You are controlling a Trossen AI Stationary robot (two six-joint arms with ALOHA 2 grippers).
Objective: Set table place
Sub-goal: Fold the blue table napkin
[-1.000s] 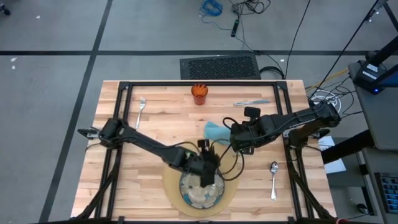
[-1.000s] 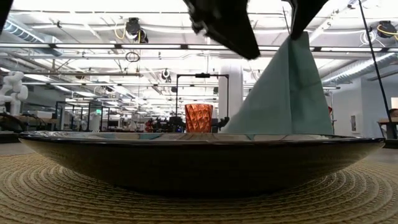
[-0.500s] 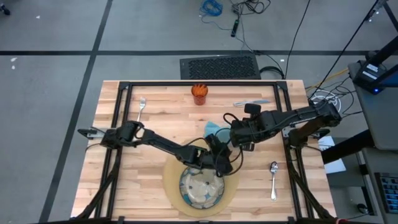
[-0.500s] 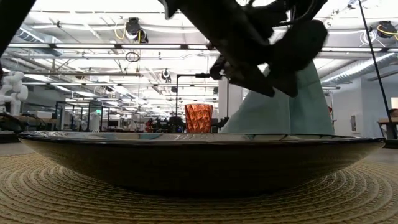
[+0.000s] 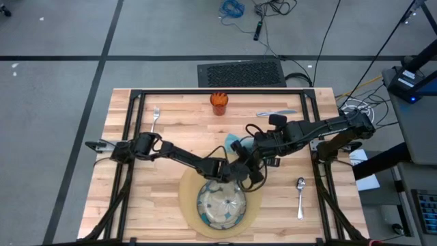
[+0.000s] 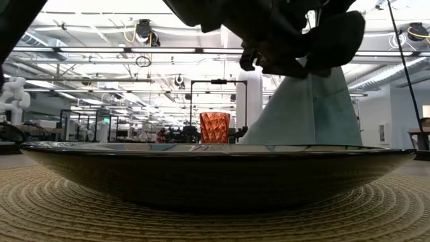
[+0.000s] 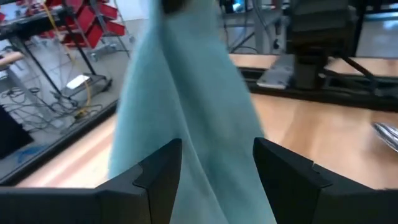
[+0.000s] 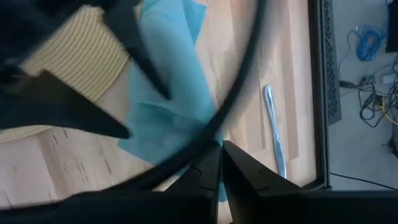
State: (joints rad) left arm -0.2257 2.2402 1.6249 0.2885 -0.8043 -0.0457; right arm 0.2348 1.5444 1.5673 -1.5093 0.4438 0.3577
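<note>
The napkin (image 5: 234, 143) is teal, the cup (image 5: 218, 103) at the far side is orange, the round mat (image 5: 186, 198) is tan and woven in rings, the dish (image 5: 221, 207) is blue-green with swirly patches, and the table (image 5: 177, 123) is light wood.

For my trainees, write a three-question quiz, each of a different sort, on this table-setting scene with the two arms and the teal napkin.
1. True or false: the dish sits on the round mat.
2. Which gripper holds the napkin up off the table? A) left gripper B) right gripper C) neither
3. Fill in: the spoon lies on the table to the ____ of the mat in the high view.

Key
1. True.
2. B: the right gripper is shut on the napkin's top, while the left gripper has open fingers on either side of the hanging cloth.
3. Right.
</note>
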